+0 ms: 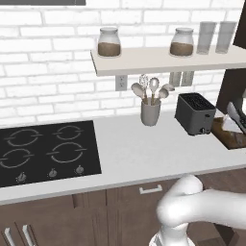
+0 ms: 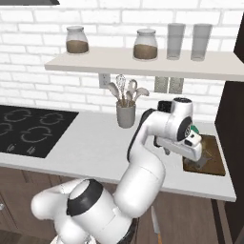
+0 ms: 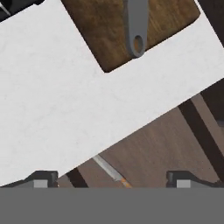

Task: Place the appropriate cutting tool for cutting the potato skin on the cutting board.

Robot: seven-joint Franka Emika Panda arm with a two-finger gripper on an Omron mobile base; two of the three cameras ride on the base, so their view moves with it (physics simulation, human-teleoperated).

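On the white stone counter (image 1: 134, 149) under a white brick wall, a black four-ring cooktop (image 1: 45, 151) is set in at 9 o'clock in the left base view. A pale shelf (image 2: 143, 64) on the wall carries two jars with brown contents and two tall clear glasses. Below it a grey crock of utensils (image 2: 126, 107) stands near the back wall, with the dark grey toaster (image 1: 194, 113) at its 3 o'clock. The cutting board (image 3: 113, 30), a dark brown wooden slab, lies at the counter's far right end beside a dark tall cabinet side, just past the toaster. On it rests a grey tool handle with a hole in its end (image 3: 137, 26), its working end cut off by the top edge of the hand view, so what tool it is cannot be told. The gripper (image 3: 111, 179) hovers above the counter's front edge at the board's 6 o'clock, fingers spread wide and holding nothing. Beneath it, in the open brown drawer under the counter, lies a knife with an orange handle (image 3: 111, 172). In the right base view the white arm hides most of the toaster
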